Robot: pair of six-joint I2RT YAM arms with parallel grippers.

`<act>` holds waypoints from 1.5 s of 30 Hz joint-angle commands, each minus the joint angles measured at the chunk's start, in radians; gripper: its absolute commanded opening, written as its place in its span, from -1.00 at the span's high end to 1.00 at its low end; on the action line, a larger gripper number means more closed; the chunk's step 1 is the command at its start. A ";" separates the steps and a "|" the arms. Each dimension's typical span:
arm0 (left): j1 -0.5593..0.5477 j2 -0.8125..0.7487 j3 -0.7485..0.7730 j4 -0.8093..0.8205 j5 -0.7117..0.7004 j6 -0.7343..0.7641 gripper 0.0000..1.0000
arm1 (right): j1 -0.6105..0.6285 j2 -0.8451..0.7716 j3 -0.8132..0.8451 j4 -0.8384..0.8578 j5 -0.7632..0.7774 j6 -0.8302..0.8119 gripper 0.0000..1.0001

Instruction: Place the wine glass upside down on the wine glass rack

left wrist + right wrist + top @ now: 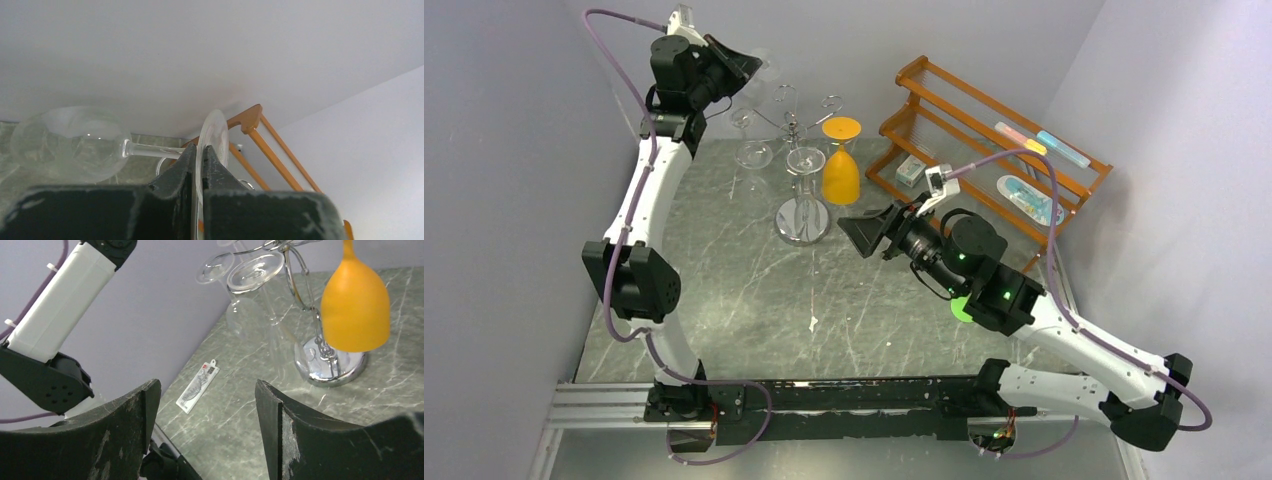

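The left hand (199, 153) is clenched on the wine glass (70, 142), its two black fingers (182, 167) pinching the round foot edge-on. Seen from the left wrist, the glass lies on its side. The foot stands as a thin disc between the fingers, the stem runs out from it to the left of that view, and the clear bowl sits at the end, clear of the hand. Nothing but the foot is touched.

From above, this hand is raised at the far left of the scene, with the glass only faintly visible just to its right. It is up and to the far left of the wine glass rack (803, 220) and does not touch it. How high it sits over the scroll-ended arms cannot be told.

The rack stands at the far middle of the counter (754, 320) on its mirrored round base. An orange glass (841, 165) hangs upside down on its right side, and two clear glasses (805, 160) hang bowl-down to its left.

The right hand (869, 232) is released, with its fingers (150, 410) spread wide and nothing between them. It hangs high over the counter just right of the rack's base and faces the rack. Its wrist view shows a small white tag (197, 387) lying flat on the counter near the left wall. A wooden shelf (984, 140) stands at the far right, apart from the rack.
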 commanded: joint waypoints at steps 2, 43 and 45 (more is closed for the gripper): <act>0.009 -0.008 0.073 -0.044 0.022 -0.079 0.90 | -0.003 0.017 0.040 0.003 0.058 -0.038 -0.45; -0.013 -0.041 -0.118 0.085 0.245 -0.313 0.90 | -0.003 0.038 0.083 -0.026 0.046 -0.045 -0.45; -0.013 -0.039 -0.122 0.112 0.256 -0.325 0.90 | -0.003 0.038 0.074 -0.020 0.045 -0.042 -0.45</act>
